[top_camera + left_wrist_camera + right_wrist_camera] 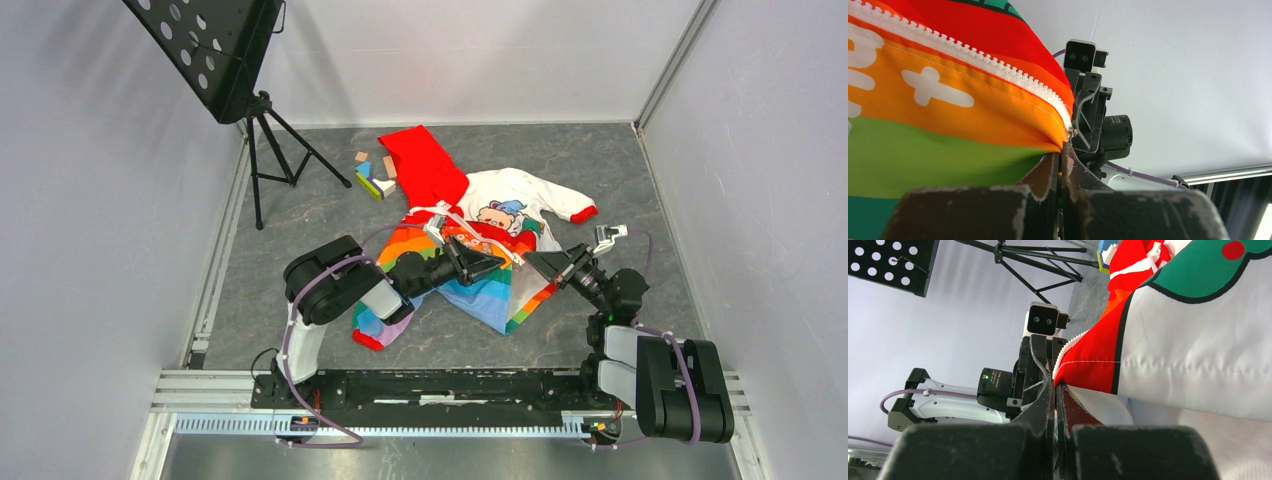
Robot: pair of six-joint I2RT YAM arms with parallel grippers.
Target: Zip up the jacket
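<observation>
Item: jacket (470,235). Body on bench (300,220) beyond jaws, hem lifted btwn them.
L gripper (1064,152): jaws clamped on zipper (973,55) end, orange side.
R gripper (1055,382): jaws clamped on red-side hem corner.
Step, prob.: lining up zip ends. Next: seat pin in slider.

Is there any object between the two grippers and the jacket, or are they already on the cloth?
Nothing visible stands between. The left gripper is shut on the jacket at its orange edge by the white zipper, the right gripper on the red edge of the other panel.
</observation>
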